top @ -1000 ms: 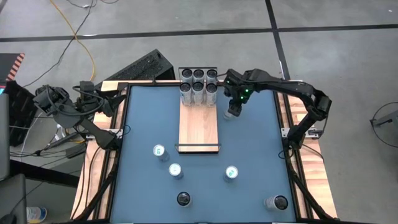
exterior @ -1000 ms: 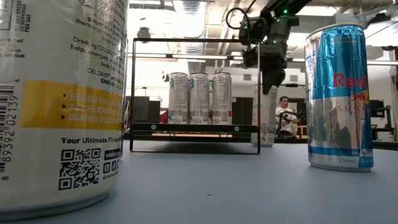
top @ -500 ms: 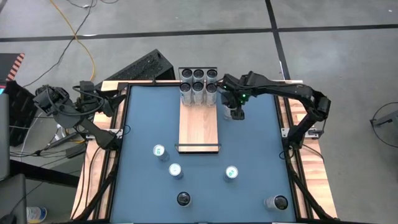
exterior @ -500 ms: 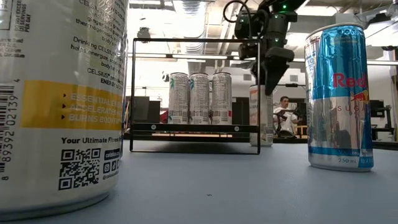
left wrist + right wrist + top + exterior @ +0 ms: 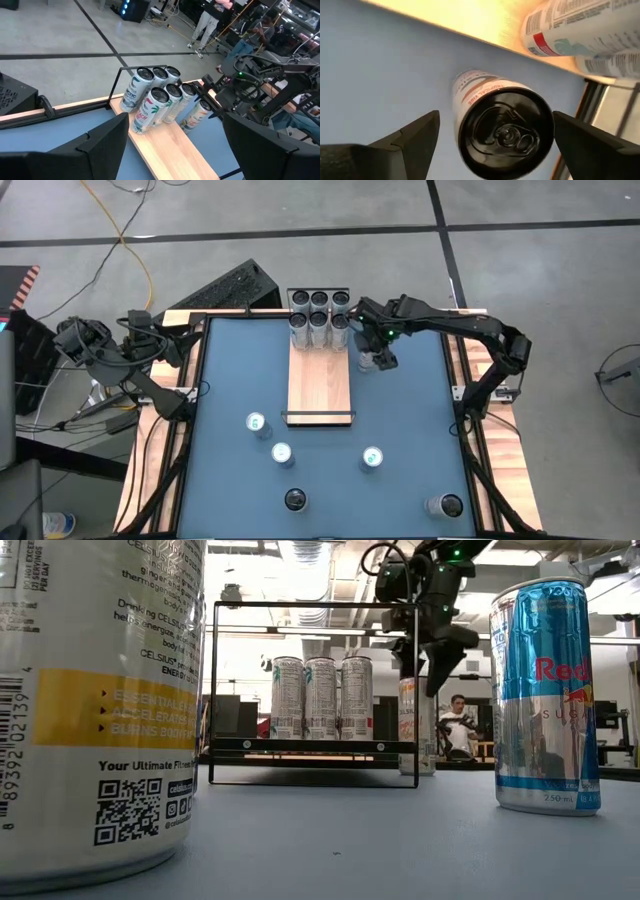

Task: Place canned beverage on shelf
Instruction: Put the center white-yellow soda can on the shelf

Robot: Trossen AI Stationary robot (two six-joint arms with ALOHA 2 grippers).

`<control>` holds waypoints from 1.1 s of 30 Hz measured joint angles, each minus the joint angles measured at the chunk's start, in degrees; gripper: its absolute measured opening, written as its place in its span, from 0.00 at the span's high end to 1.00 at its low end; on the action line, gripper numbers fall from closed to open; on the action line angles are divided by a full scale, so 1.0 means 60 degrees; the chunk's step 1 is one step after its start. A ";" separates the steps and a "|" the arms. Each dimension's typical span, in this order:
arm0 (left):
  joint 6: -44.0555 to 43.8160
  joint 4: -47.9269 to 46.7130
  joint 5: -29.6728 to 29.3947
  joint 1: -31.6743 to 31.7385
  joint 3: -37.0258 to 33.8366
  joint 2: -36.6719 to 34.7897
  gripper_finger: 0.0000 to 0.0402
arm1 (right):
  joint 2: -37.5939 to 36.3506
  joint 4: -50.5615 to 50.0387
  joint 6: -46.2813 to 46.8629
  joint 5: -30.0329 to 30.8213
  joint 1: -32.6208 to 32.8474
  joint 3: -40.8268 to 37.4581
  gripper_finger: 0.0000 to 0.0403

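Fingers spread wide, the right gripper [image 5: 490, 145] hovers over a tall can [image 5: 502, 125] standing beside the shelf [image 5: 320, 380], gripping nothing. Next it should descend and grasp. The left gripper [image 5: 170, 150] waits open beyond the table's edge.

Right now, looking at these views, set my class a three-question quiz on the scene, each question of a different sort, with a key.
1. True or false: the can at the right end effector stands on the shelf.
2. How many cans stand on the shelf? A four, B six, C eight.
3. Fill in: the right end effector's jaws are ____.
Key: 1 false, it stands on the blue table beside the shelf; 2 B; 3 open.
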 joint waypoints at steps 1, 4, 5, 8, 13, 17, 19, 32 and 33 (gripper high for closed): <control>0.0000 0.0000 0.0000 0.0000 0.0004 0.0000 0.23 | 0.0000 0.0013 -0.0226 0.0090 0.0003 0.0000 0.09; 0.0000 -0.0006 -0.0006 0.0002 0.0000 0.0000 0.23 | 0.0000 0.0147 -0.0913 0.0299 0.0005 0.0000 0.09; 0.0000 -0.0018 -0.0007 0.0000 0.0000 0.0000 0.23 | 0.0000 0.0213 -0.1153 0.0359 0.0013 0.0000 0.09; 0.0000 -0.0081 -0.0004 0.0000 0.0000 0.0000 0.23 | 0.0000 0.0316 -0.1985 0.0380 0.0066 0.0000 0.09; 0.0000 -0.0153 -0.0011 0.0001 0.0000 0.0000 0.23 | 0.0000 0.0055 -0.3266 0.0383 0.0161 0.0000 0.09; 0.0000 -0.0153 -0.0011 0.0000 0.0000 0.0000 0.23 | 0.0000 0.0066 -0.3257 0.0361 0.0187 0.0000 0.09; 0.0000 -0.0153 -0.0011 0.0000 0.0000 0.0000 0.23 | 0.0000 0.0055 -0.3086 0.0354 0.0187 0.0000 0.09; 0.0000 -0.0335 -0.0128 0.0000 0.0000 0.0004 0.23 | 0.0334 -0.0161 -0.2199 -0.0071 0.0276 -0.0122 0.21; 0.0000 -0.0335 -0.0124 0.0000 0.0000 0.0004 0.23 | 0.0365 -0.0237 -0.2199 -0.0046 0.0286 -0.0172 0.22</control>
